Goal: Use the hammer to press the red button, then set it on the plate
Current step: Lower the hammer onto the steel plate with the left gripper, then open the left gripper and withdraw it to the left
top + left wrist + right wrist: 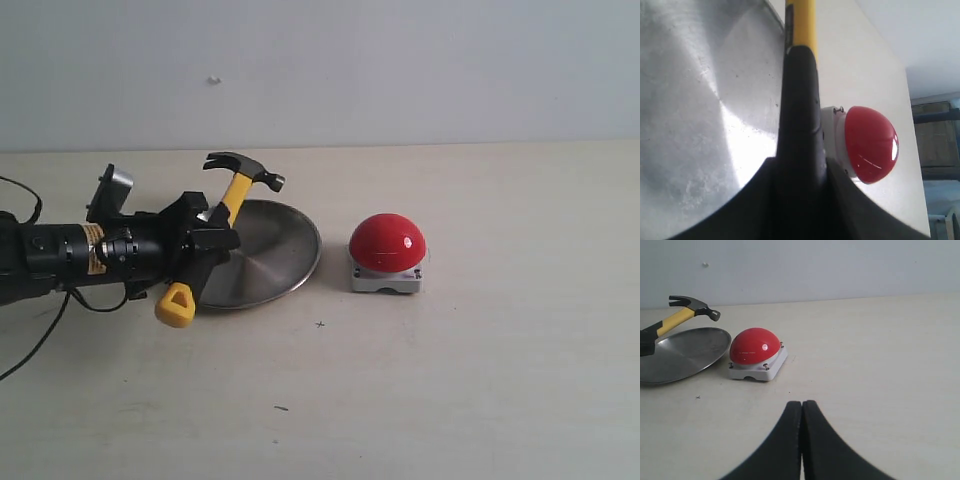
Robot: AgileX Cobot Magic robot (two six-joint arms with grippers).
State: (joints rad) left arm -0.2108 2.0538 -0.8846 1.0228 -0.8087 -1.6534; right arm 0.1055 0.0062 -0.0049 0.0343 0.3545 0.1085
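Observation:
The hammer (237, 190) is held off the table at a slant, its dark head up and pointing right, its yellow looped end down near the table. My left gripper (212, 232) is shut on the black part of the handle (800, 125), over the left side of the silver plate (272, 250). The red button (387, 243) on its grey base stands right of the plate, apart from the hammer head. My right gripper (802, 407) is shut and empty, well above the bare table, facing the red button (754, 346). It does not show in the exterior view.
The pale table top (470, 380) spreads in front of and to the right of the button. A plain wall (400, 70) closes the back. The left arm's black cable (40, 330) trails along the table's left edge.

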